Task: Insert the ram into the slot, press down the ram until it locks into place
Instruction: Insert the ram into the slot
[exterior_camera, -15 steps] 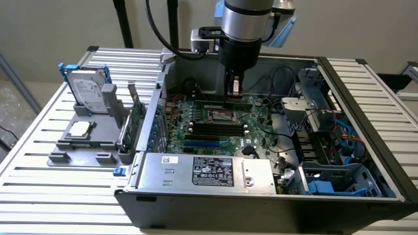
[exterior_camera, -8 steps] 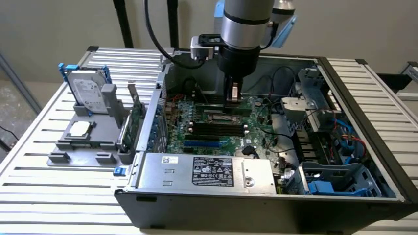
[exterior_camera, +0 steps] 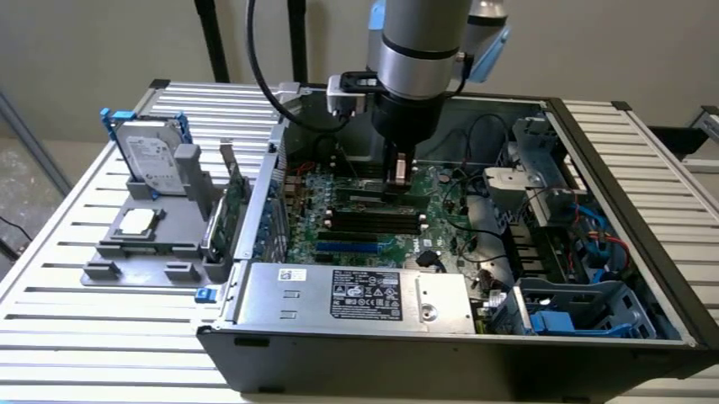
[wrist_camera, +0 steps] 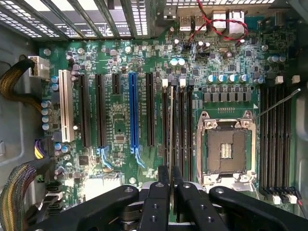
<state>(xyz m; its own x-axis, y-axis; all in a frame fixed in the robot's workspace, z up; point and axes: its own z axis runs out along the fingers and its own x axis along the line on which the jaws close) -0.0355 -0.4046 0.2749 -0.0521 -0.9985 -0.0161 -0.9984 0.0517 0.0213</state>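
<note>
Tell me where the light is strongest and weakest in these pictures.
Exterior view: glare washes the slatted table at its near edge, while the case interior sits in shadow. Wrist view: the vent grille blows out white, a bright patch hits the motherboard, and the gripper, shut on the ram, is dark.

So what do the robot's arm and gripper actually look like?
The arm is a thick, silvery-grey tube with a light blue cap at its joint and a black lower section. A black cable loops down to a small white and black box at the wrist. The gripper is matt black, with two slim fingers on bolted, jointed links.
</note>
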